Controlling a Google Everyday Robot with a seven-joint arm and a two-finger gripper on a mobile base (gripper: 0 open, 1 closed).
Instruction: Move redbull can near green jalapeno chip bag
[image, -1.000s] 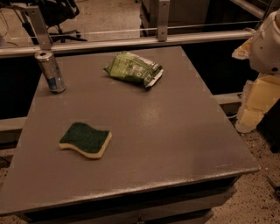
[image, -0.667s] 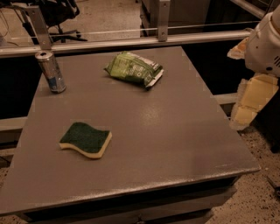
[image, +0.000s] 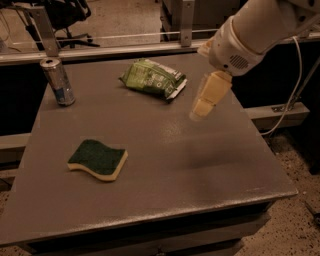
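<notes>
Grey-brown square table (image: 165, 200), matte top, dark base below. Speckled terrazzo floor (image: 295, 230) at lower right, paler floor beyond. Metal rail (image: 125, 47) runs behind the table's far edge, with two upright posts (image: 44, 22). Black office chair (image: 70, 20) at top left. White cable (image: 295, 95) hangs at right. Dim, warm light. Gripper (image: 207, 97) hangs over the table's far right part.

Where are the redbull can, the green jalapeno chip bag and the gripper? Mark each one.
redbull can (image: 59, 84), camera view, middle of its side.
green jalapeno chip bag (image: 151, 77), camera view, centre of its printed face.
gripper (image: 200, 110), camera view, its lower tip; it hangs beside the bag.
</notes>
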